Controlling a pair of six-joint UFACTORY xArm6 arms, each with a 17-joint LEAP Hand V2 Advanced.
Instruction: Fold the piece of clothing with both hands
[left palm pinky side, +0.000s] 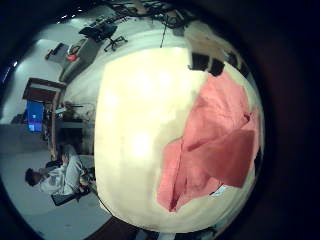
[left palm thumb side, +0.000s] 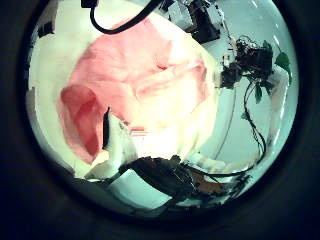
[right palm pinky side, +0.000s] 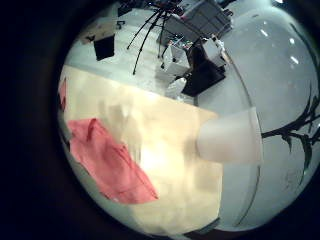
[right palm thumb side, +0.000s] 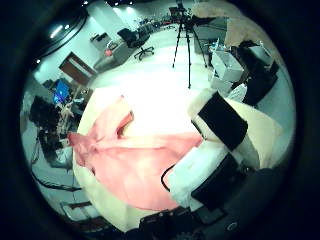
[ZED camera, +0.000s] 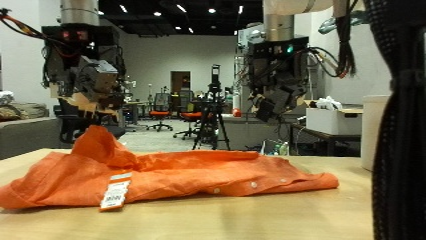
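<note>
An orange shirt (ZED camera: 173, 170) lies spread and rumpled across the wooden table (ZED camera: 266, 215), with one part peaked up under my left hand and a white tag (ZED camera: 116, 192) at its front edge. My left hand (ZED camera: 93, 88) hangs above the shirt's peaked end, fingers relaxed, holding nothing. My right hand (ZED camera: 273, 88) hangs above the shirt's other end, also open and away from the cloth. The shirt shows in the left little finger side palm view (left palm pinky side: 215, 140), the left thumb side palm view (left palm thumb side: 140, 80), the right little finger side palm view (right palm pinky side: 105, 155) and the right thumb side palm view (right palm thumb side: 125, 155).
Bare tabletop (left palm pinky side: 140, 110) lies beside the shirt and in front of it. A tripod (ZED camera: 213, 110) and office chairs stand on the floor behind the table. A white bin stands at the right end of the table.
</note>
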